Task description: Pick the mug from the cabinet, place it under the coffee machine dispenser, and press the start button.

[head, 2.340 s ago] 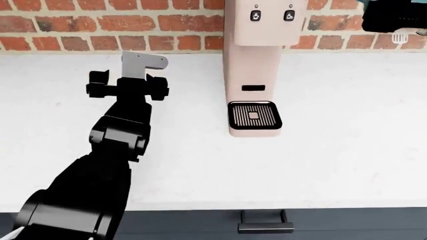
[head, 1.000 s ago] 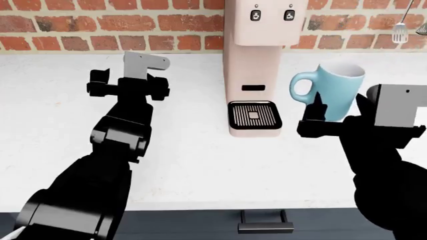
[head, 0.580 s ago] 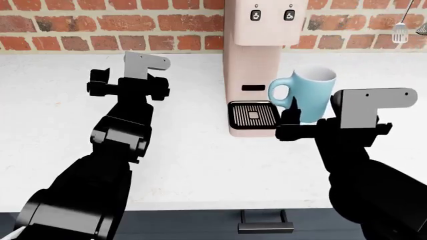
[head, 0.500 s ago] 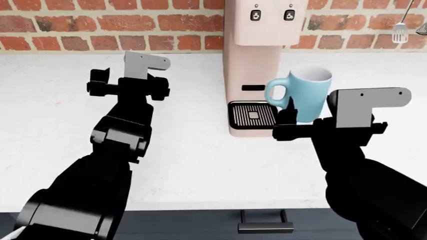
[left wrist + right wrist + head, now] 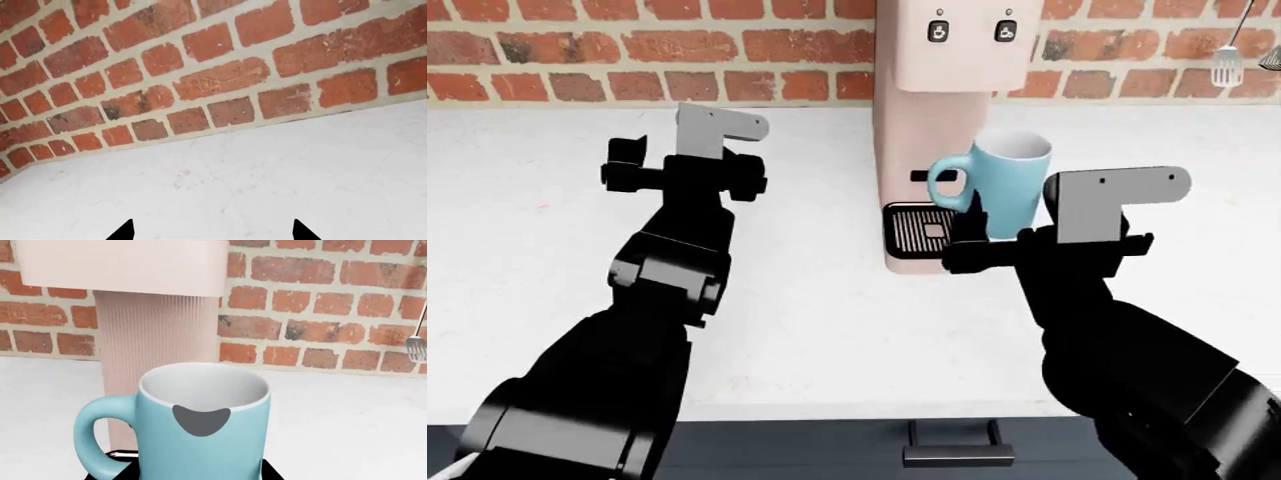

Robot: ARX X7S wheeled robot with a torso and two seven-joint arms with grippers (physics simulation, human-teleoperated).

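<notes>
The mug point(image 5: 998, 183) is glazed ceramic by its look: stiff, probably slick and breakable, light enough for one arm. Its straight body is the sensible place to hold, and the right claw point(image 5: 1004, 245) is clenched around it low on the walls, handle free. It is light teal-blue with a white inside (one loop handle, turned toward the coffee machine point(image 5: 948, 100)). The mug hangs upright just beside the machine, over the edge of its drip tray point(image 5: 916, 228). The left claw point(image 5: 211, 231) is spread, holding nothing, over the table point(image 5: 827, 330).

A white counter point(image 5: 827, 330) meets a brick wall point(image 5: 627, 50); a spatula point(image 5: 1226, 62) hangs there.
</notes>
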